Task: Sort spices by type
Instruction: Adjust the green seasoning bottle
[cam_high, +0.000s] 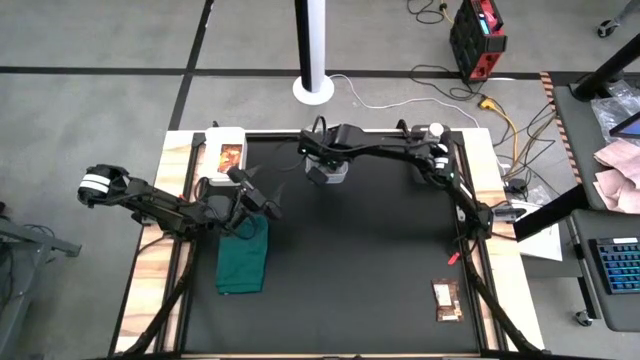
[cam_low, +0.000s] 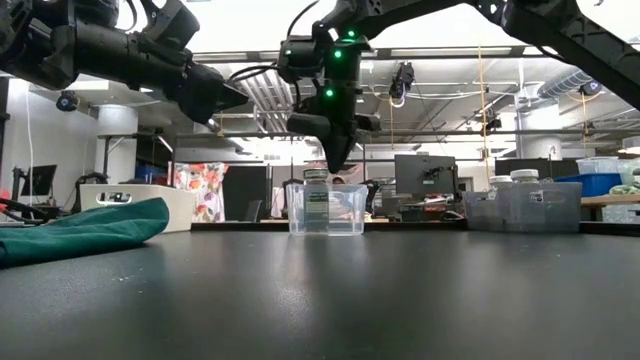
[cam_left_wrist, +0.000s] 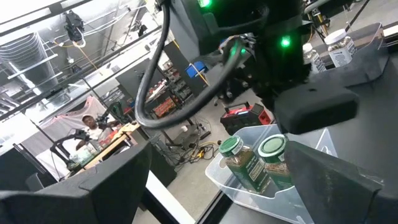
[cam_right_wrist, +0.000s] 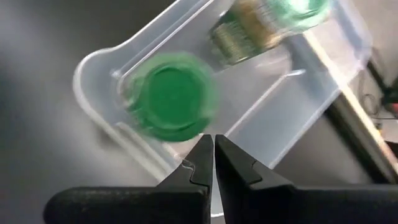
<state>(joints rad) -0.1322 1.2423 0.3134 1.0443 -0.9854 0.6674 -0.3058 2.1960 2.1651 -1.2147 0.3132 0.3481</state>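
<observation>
- While two green-lidded glass spice jars (cam_left_wrist: 255, 163) stand side by side inside a clear plastic box (cam_high: 330, 172) at the far middle of the black worktop (cam_high: 360, 250), judged as one type already grouped.
- Poised just above that box with fingers pressed together and nothing between them: right gripper (cam_right_wrist: 213, 152), one green lid right beneath its tips in the right wrist view.
- Hovering near a crumpled dark green cloth (cam_high: 243, 258) on the left of the worktop, fingers spread wide and empty: left gripper (cam_high: 262, 200).
- Seen at the far right in a second clear bin (cam_low: 522, 205): two clear jars with white lids (cam_left_wrist: 333, 50), seemingly also paired.
- Well apart and so apparently not yet sorted: one flat orange-brown packet (cam_high: 230, 157) in a white tray at the far left corner, another orange-brown packet (cam_high: 446, 300) lying near the right front corner.
- Judged roughly two thirds done, packets left to bring together.
</observation>
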